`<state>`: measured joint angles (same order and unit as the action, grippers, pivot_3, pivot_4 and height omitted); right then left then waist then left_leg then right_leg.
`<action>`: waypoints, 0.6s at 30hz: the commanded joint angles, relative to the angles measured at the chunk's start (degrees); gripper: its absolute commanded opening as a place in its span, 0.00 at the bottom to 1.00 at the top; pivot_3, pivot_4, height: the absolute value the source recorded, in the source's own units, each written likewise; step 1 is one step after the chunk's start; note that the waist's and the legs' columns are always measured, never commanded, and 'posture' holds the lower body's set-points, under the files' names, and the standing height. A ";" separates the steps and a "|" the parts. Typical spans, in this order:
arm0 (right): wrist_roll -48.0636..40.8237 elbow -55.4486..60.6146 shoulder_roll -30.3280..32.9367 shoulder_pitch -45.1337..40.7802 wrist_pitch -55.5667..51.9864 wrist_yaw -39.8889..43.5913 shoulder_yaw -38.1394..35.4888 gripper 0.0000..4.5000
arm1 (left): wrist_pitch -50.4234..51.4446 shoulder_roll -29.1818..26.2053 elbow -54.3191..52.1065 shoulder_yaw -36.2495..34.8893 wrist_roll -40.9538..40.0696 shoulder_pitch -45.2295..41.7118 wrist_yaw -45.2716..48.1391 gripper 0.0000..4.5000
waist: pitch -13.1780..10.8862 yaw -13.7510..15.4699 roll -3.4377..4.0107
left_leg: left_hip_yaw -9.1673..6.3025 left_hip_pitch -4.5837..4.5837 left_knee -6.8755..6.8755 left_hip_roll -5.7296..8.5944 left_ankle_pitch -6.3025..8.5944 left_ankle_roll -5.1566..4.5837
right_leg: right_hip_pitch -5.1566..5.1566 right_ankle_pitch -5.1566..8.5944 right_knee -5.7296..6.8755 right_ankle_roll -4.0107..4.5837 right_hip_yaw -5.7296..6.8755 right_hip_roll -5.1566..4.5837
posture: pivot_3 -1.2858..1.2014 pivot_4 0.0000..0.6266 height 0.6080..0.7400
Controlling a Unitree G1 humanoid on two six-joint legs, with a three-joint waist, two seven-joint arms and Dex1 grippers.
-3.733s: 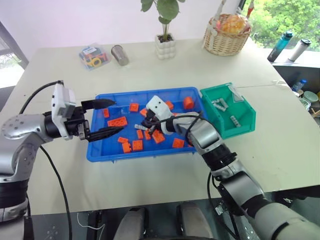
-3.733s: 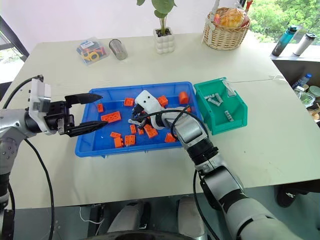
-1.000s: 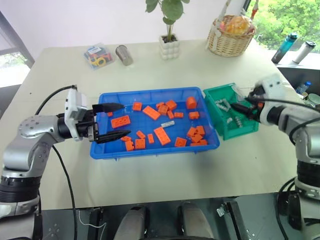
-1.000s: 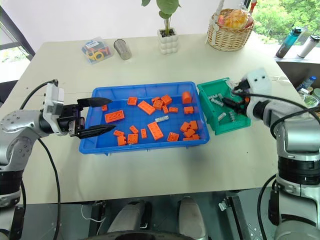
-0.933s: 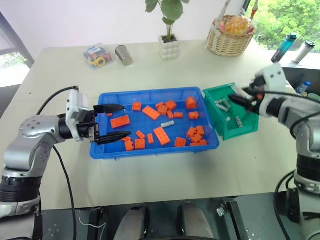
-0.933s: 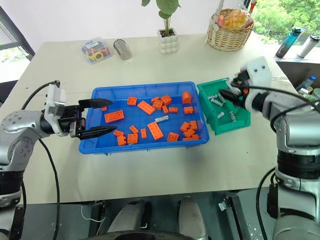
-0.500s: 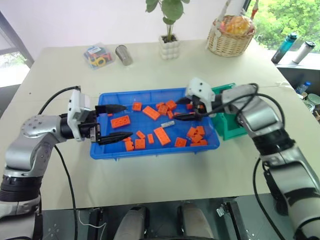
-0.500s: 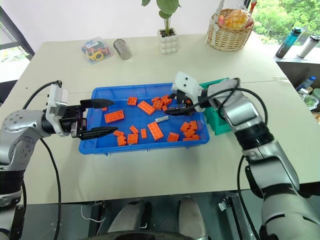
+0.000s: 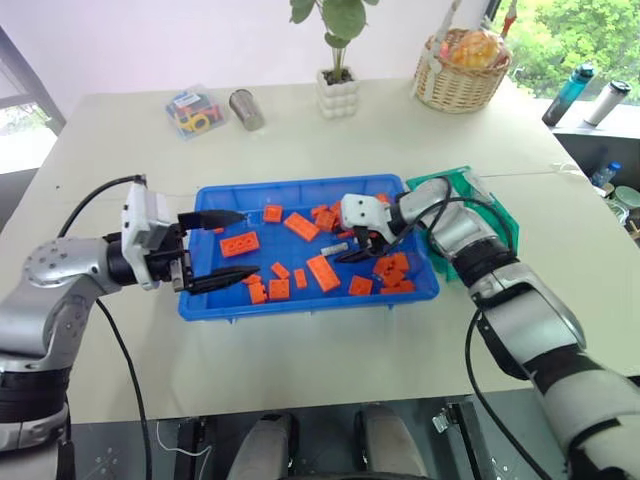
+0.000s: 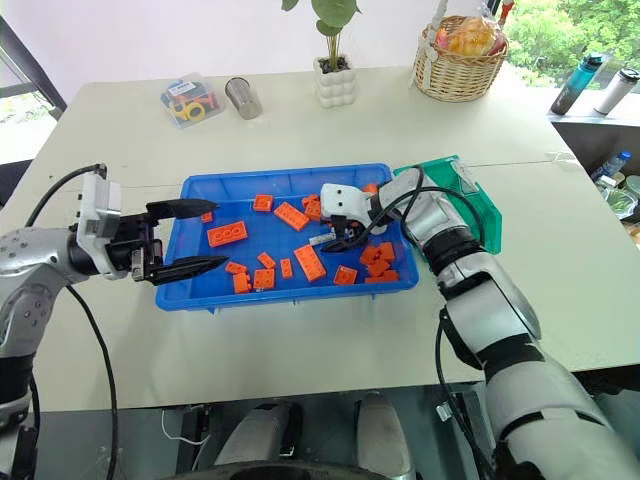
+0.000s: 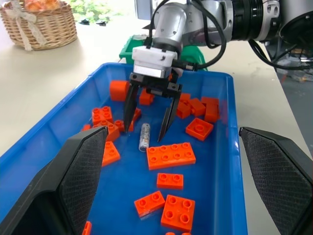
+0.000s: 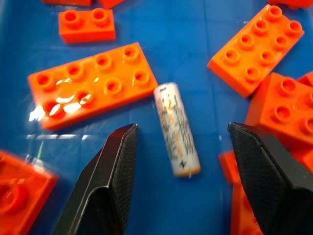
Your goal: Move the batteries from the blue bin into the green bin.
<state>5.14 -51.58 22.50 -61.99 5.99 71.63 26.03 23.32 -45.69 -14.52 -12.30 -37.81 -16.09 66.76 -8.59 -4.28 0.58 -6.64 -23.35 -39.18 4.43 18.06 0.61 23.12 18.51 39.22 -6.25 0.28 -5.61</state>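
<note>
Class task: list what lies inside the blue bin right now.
Inside the blue bin: many orange bricks and one battery, lying between the right tool's open fingers. Anything beneath that arm stays hidden.

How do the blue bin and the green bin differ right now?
The blue bin is wide and shallow; the green bin is smaller and deeper, with slanted walls. The blue bin holds many orange bricks and one battery, with the right hand open astride that battery; the green bin sits behind that arm. Both are plastic and stand side by side on the table.

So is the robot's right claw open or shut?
Open. The right gripper has its two black fingers spread on either side of the battery in the blue bin.
</note>
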 commanded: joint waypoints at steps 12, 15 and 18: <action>-4.44 15.28 2.40 1.41 -13.31 -2.98 -11.30 0.02 | -0.47 -0.58 -0.03 -0.14 -0.47 -2.27 0.13 1.00 | 0.00 0.16 0.01 | -0.01 -0.01 0.00 0.01 0.00 0.00 | 0.00 0.00 0.01 0.00 0.00 -0.01 | 0.52 0.24 0.98; -7.71 26.95 4.60 2.47 -27.05 -11.05 -19.71 0.02 | -0.85 -0.32 0.81 0.20 -0.17 -2.41 0.36 1.00 | -0.01 0.15 0.02 | 0.03 -0.04 0.02 0.01 0.00 0.00 | 0.06 0.00 0.11 0.00 0.00 -0.02 | 0.52 0.24 0.98; -9.23 37.28 7.94 6.26 -37.01 -15.92 -25.12 0.02 | -1.12 -0.36 1.48 -0.07 -0.15 -2.26 0.56 1.00 | 0.00 0.51 0.01 | -0.07 -0.05 0.02 0.02 0.00 0.00 | 0.09 0.00 0.13 0.00 0.00 -0.04 | 0.52 0.24 0.98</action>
<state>-2.04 -20.45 29.05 -57.66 -25.35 58.73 4.83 23.21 -45.86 -13.13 -11.52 -37.87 -18.12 67.07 -8.60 -3.76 0.58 -6.75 -23.39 -39.14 4.48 18.06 0.61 23.18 18.51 39.34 -6.24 0.27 -5.65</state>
